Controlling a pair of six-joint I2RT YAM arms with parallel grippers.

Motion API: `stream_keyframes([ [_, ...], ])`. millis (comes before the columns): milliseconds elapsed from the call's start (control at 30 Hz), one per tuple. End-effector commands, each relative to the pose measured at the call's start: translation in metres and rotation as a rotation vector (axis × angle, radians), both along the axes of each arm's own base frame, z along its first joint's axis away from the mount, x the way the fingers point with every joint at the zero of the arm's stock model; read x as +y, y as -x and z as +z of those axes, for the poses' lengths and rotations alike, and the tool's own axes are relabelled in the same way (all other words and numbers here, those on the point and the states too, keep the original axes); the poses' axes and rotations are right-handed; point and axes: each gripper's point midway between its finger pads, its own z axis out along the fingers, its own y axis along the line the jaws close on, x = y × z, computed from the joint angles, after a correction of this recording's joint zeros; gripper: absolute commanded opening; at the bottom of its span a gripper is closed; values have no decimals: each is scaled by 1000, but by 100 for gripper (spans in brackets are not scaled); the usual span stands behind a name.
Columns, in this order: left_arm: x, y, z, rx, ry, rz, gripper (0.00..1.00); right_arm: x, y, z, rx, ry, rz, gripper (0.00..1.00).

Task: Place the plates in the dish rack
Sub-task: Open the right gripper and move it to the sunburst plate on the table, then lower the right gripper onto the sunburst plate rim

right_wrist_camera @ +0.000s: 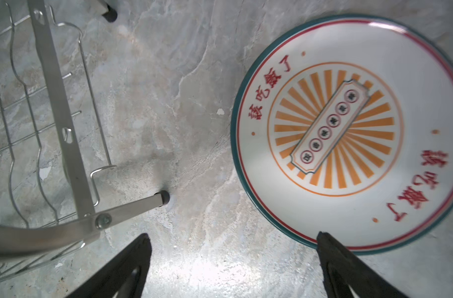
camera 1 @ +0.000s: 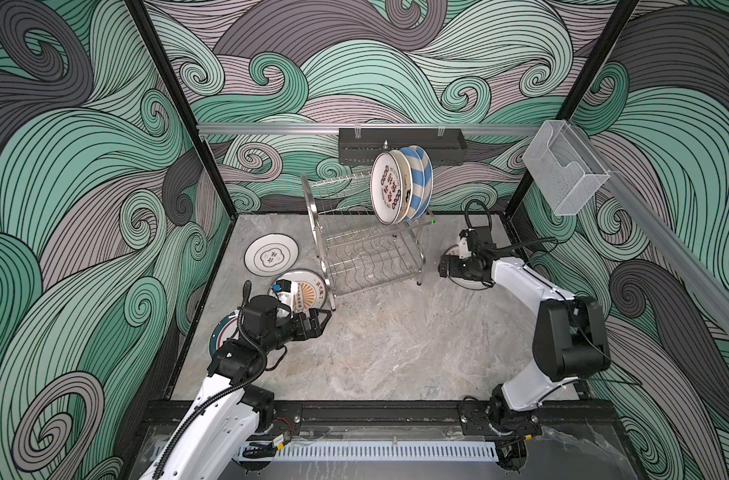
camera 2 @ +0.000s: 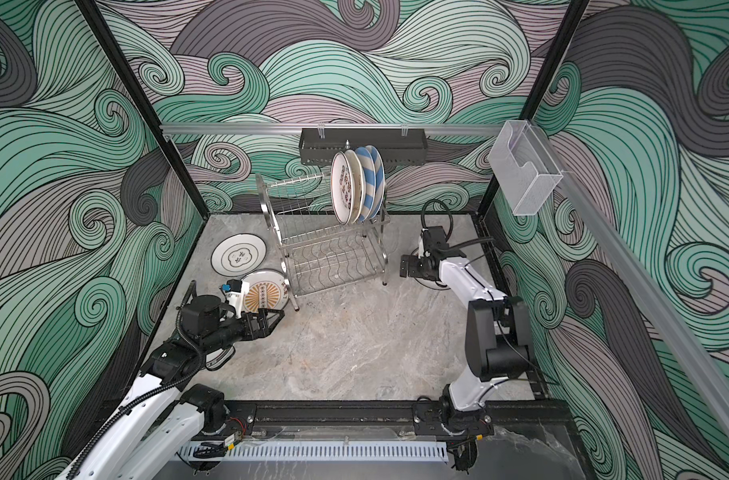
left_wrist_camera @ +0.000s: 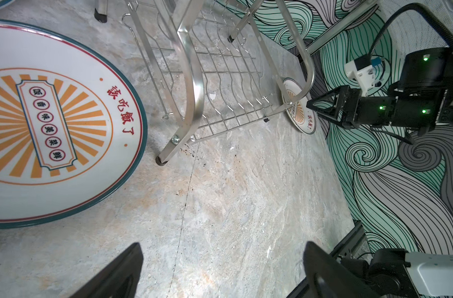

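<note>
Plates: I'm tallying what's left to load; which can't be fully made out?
Teal-rimmed plate: top view, mostly under the left arm, pattern unreadable.
Right sunburst plate: both top views, only slivers beneath the right arm.
Cream plate in the dish rack: only its edge shows behind the character plate.
Left sunburst plate: left wrist view, cut off by the frame edge.

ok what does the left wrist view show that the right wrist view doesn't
Only left wrist: the sunburst plate by the left arm, the open left gripper, the patterned wall. Only right wrist: nearly the whole face of the other sunburst plate, close up. Both: that plate, the dish rack, the open right gripper, the marble table.
</note>
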Motion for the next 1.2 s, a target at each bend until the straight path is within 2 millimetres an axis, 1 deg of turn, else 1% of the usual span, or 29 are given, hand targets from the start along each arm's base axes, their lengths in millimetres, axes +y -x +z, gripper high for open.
stream_keyframes([
  [0,3,-3,5,-16,-3,23,99,12,0,-7,57,-61,46,100],
  [133,2,-4,5,-16,-2,20,99,6,-5,-26,92,-40,33,100],
  [200,2,-4,3,-12,-6,23,99,3,-6,-31,97,-46,20,100],
  [333,3,-5,-1,1,-12,26,98,2,-12,-36,101,-81,7,100],
  [533,4,-5,-1,-1,-19,34,99,-4,-19,-46,121,-109,-19,100],
  [667,4,-6,-2,3,-20,34,99,-3,-20,-53,144,-130,-15,99],
  [933,4,-7,-3,5,-19,34,99,-5,-14,-61,172,-128,-21,100],
  [1167,2,-8,-4,11,-16,29,99,4,5,-69,200,-196,-34,100],
])
